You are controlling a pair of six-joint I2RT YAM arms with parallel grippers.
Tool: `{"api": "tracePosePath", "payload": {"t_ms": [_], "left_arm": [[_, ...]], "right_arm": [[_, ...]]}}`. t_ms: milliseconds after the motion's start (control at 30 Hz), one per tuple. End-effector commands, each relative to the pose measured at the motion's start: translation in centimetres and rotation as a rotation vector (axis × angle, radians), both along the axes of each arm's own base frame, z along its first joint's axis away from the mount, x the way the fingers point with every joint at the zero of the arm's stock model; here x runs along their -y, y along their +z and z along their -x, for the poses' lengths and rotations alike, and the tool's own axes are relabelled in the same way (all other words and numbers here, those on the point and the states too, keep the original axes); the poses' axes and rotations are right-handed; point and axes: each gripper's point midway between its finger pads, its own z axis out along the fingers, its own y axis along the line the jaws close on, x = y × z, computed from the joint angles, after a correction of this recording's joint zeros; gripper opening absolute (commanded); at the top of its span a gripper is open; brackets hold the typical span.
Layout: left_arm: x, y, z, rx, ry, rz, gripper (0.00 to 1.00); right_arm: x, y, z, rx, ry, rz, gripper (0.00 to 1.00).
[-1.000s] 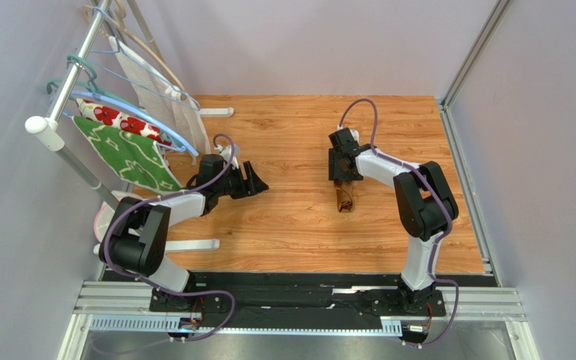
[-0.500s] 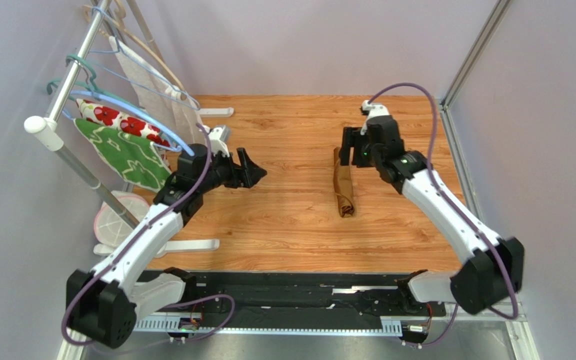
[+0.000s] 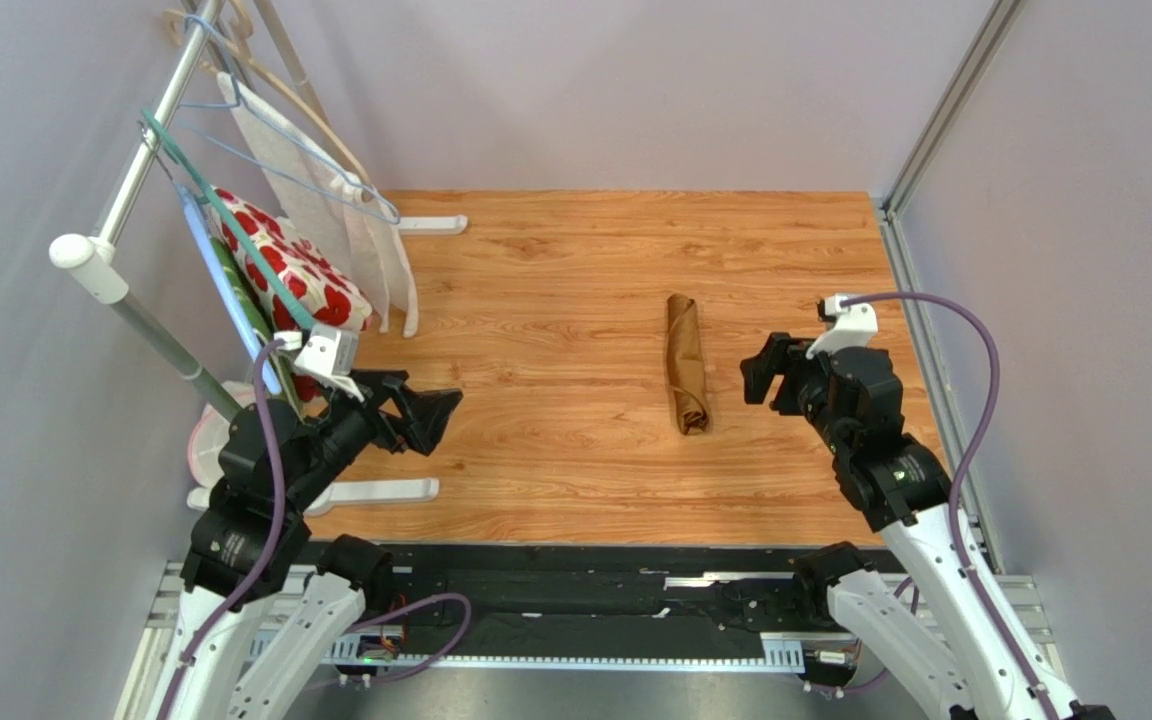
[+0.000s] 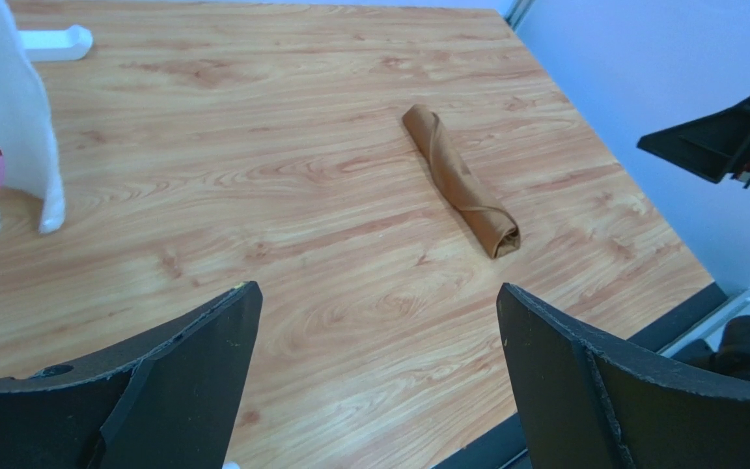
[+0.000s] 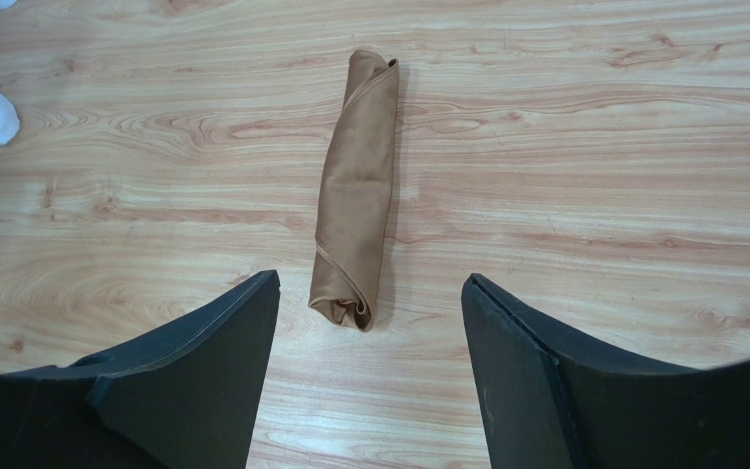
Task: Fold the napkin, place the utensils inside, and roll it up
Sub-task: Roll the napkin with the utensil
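Warm wood-grain boards are making up the table (image 3: 567, 450), and the napkin (image 3: 684, 365) is lying on it right of centre as one tight golden-brown roll, its length running from the near side to the far side. Nothing is touching it. Whether utensils are sitting inside, you cannot tell.

Your right gripper (image 3: 763, 375) is hovering just beside the roll on its right, fingers spread wide and holding nothing. Your left gripper (image 3: 440, 417) is hanging well apart on the left, fingers likewise spread and empty.

From the right wrist you are looking straight down the roll, its coiled near end showing between the two black fingers. From the left wrist you are seeing it slanted and further off, and one finger of the other gripper is poking in at the upper right; the overhead view is the only one showing both arms and the rack (image 3: 132, 195).

You are working with one roll, two arms and two fingers on each gripper. One rack is standing at the far left, carrying a white cloth with red flowers (image 3: 297, 278) and a plain white cloth (image 3: 372, 248).

Pale lilac-grey walls (image 3: 612, 90) are closing in the table, and a black rail (image 3: 582, 578) is running along its near edge.
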Motion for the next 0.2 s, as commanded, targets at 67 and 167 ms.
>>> {"api": "tracePosePath", "payload": {"t_ms": [67, 167], "left_arm": [[-1.14, -2.92, 0.60, -0.054, 0.030, -0.080, 0.99], [-1.02, -2.49, 0.87, -0.030, 0.018, -0.070, 0.99]], "right_arm": [[1.12, 0.64, 0.29, 0.078, -0.051, -0.009, 0.73], [1.26, 0.69, 0.42, 0.091, -0.054, -0.008, 0.73]]}}
